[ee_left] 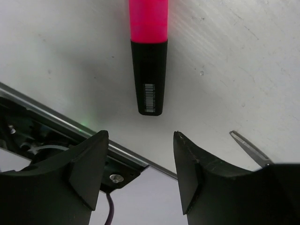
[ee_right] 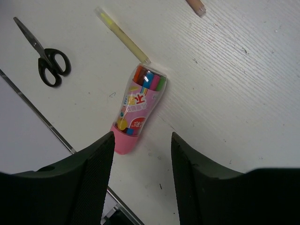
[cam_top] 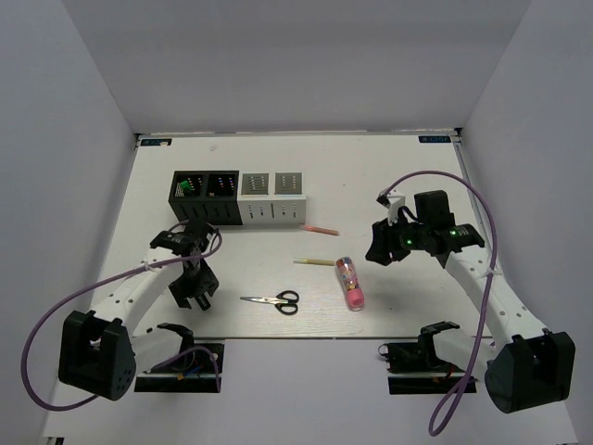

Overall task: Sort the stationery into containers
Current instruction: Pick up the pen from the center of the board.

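Left claw (ee_left: 139,137) is released, empty; a marker (ee_left: 149,70) lies just ahead. Right claw (ee_right: 142,137) is released, empty; a tube (ee_right: 138,110) lies just ahead on the surface (ee_right: 243,93).

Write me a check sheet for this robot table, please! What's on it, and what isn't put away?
Surface: white table, no spills seen.
Job's things: holders, a green item in the leftmost black one; loose on the table: scissors, tube, pencil, pen, marker.
Clutter: nothing seen.
Grippers: left gripper near the marker, right gripper over the tube; both jaws open, empty.
Cables: purple; left cable and right cable loop off the arms, touching no stationery.
Surroundings: white walls on three sides.
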